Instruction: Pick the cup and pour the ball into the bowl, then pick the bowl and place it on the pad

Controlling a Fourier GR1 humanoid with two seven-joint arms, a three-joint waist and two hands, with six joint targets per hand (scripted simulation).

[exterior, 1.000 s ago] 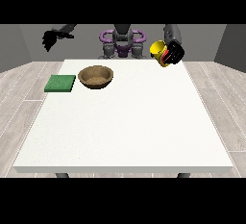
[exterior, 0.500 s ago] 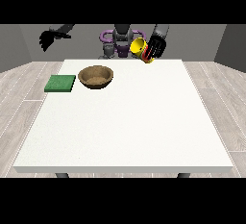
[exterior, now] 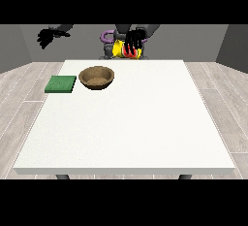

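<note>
Writing or brand marks cannot be made out on any item. Yellow cup (exterior: 120, 49) with a red part showing sits in the grasp of the robot hand at the view's right (exterior: 134, 40), whose dark fingers (exterior: 131, 43) curl over its front; both are held up above the table's far edge, at about 12 o'clock from the table's middle. Whether a ball lies in the cup cannot be told. The brown bowl (exterior: 97, 77) stands upright on the white table (exterior: 126, 123), at about 7 o'clock from the cup and well apart from it. Just beside the bowl, at its 9 o'clock, the green pad (exterior: 61, 84) lies flat by the table's left edge, not touching the bowl. The robot hand at the view's left (exterior: 47, 37) hangs in the air beyond the table's far left corner, at about 11 o'clock from the pad, holding nothing; how its fingers lie cannot be told.
</note>
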